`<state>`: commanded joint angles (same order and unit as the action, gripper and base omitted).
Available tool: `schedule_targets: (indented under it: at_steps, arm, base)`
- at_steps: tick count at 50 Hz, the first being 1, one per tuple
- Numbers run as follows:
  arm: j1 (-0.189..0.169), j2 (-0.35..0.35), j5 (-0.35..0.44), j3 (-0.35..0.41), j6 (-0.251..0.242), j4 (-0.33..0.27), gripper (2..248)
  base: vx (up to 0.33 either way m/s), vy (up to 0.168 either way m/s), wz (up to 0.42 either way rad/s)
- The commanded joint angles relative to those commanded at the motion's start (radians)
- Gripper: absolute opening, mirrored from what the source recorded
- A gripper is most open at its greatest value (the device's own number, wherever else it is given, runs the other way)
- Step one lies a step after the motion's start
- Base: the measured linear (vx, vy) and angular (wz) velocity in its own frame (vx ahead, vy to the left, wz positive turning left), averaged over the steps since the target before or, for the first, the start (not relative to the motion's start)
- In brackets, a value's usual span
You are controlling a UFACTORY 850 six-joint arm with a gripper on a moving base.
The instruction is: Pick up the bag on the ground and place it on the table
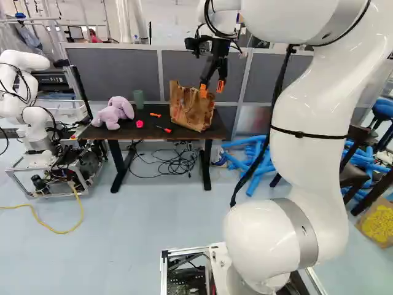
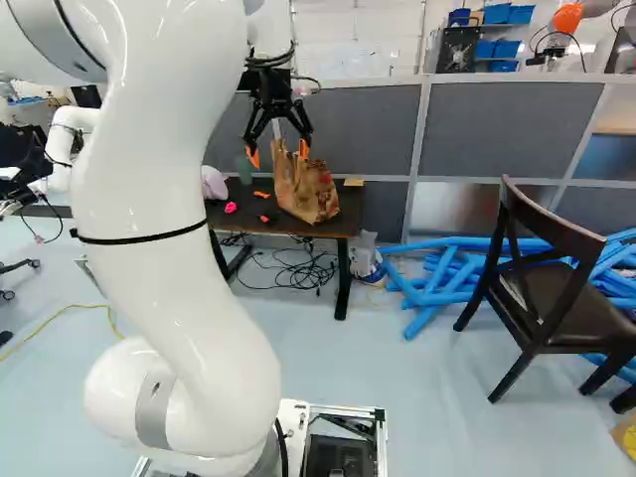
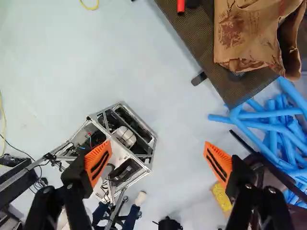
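Left base view: we look from behind the arm, on its left, ahead and slightly down; arm very close, table farther off. Right base view: same heading, from its right. Both share table, paper bag and blue tubes. Wrist view: we peer steeply down along the tool, over floor and base; table edge, bag, tubes recur.

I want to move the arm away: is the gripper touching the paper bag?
Apart. In the wrist view the gripper stands open, and floor and a corner of the table show between it and the paper bag.
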<state>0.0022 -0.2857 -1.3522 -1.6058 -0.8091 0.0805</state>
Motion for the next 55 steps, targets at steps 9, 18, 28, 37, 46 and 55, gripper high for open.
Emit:
schedule_targets:
  at_steps: [9,18,28,37,46,55]
  arm:
    - [0.000,0.000,0.000,0.000,0.000,0.000,247]
    - [0.000,0.000,0.000,0.000,0.000,0.000,247]
    - [0.000,0.002,0.009,0.006,0.003,0.000,247]
    - [0.000,0.007,0.026,0.018,0.009,-0.001,247]
    - [0.000,0.013,0.052,0.036,0.019,-0.002,247]
    - [0.000,0.022,0.088,0.060,0.032,-0.003,247]
  base:
    - [0.014,0.001,0.000]
    - [0.000,0.000,0.000]
    - [0.000,0.000,0.000]
    - [0.000,0.000,0.000]
    - [0.000,0.000,0.000]
    - [0.000,0.000,0.000]
